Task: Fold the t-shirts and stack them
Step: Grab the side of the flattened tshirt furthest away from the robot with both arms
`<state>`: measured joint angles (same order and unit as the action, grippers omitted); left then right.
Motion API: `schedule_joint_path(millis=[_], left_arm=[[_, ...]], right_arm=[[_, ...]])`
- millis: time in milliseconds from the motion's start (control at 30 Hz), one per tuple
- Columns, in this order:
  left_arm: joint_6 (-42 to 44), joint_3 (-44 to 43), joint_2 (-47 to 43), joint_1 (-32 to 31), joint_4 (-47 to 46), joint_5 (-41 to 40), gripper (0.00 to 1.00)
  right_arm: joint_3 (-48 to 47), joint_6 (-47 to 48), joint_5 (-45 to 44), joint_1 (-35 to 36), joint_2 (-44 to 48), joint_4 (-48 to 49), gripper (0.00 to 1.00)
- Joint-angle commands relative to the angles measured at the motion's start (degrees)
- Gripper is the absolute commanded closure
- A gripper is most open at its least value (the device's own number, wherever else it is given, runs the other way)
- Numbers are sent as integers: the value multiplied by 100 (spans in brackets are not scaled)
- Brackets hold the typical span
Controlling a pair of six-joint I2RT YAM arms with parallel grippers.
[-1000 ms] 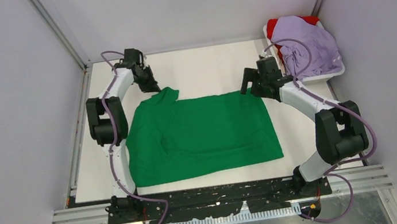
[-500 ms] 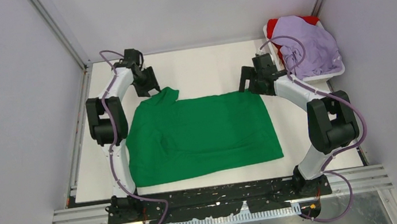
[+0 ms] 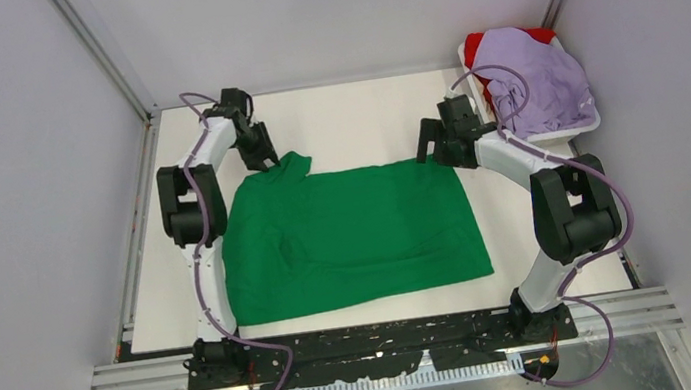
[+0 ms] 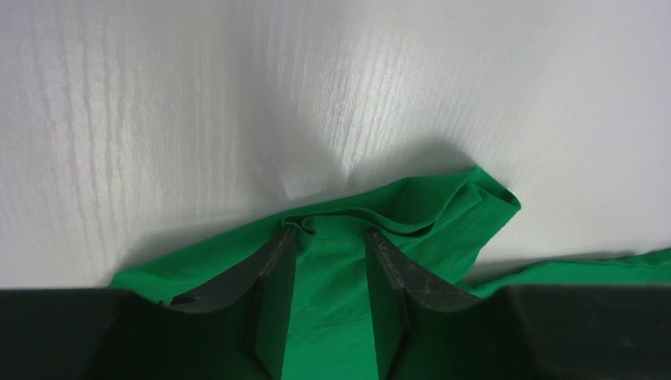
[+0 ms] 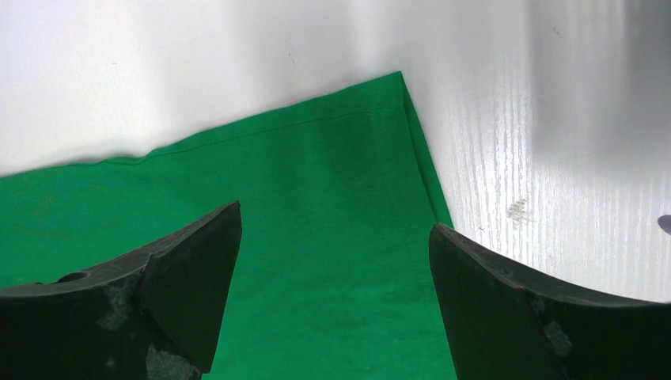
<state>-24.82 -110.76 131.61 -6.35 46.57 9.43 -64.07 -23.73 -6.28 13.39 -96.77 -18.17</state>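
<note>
A bright green t-shirt [image 3: 352,239] lies spread on the white table, one sleeve bunched at its far left corner. My left gripper [image 3: 266,157] sits low over that sleeve. In the left wrist view its fingers [image 4: 273,269] stand a little apart, straddling a fold of green cloth [image 4: 427,206] without pinching it. My right gripper [image 3: 436,148] hovers wide open over the shirt's far right corner [image 5: 316,158], nothing held between its fingers [image 5: 190,269]. A lavender t-shirt [image 3: 533,79] is heaped over a red one [image 3: 476,43] at the back right.
The heaped shirts rest on a white tray [image 3: 575,131] at the table's far right corner. Grey walls and metal frame posts close in the table on three sides. Bare table [image 3: 357,118] lies behind the green shirt.
My left gripper has opened from shut and let go of the green sleeve, staying over it. The right arm's elbow has drawn in toward the tray; its gripper stays open.
</note>
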Motion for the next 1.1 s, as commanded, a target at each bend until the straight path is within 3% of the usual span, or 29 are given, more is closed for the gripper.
schedule_joint_path(millis=[0, 33, 167, 400, 700, 1067], left_arm=[[-172, -374, 197, 18, 195, 295, 64], [-186, -344, 183, 11, 165, 296, 67], [-172, -327, 112, 4, 97, 298, 99], [50, -152, -304, -16, 7, 181, 100], [162, 679, -1110, -26, -269, -55, 100], [178, 957, -1126, -25, -343, 75, 100]], right_arm=[[-117, 86, -160, -6, 52, 86, 5], [-116, 87, -162, -14, 48, 86, 5], [-122, 87, -141, -46, 21, 93, 5], [-136, 105, -157, -94, 19, 86, 5], [-258, 167, -317, -104, -37, 82, 4], [-360, 195, -320, -115, -140, 16, 5]])
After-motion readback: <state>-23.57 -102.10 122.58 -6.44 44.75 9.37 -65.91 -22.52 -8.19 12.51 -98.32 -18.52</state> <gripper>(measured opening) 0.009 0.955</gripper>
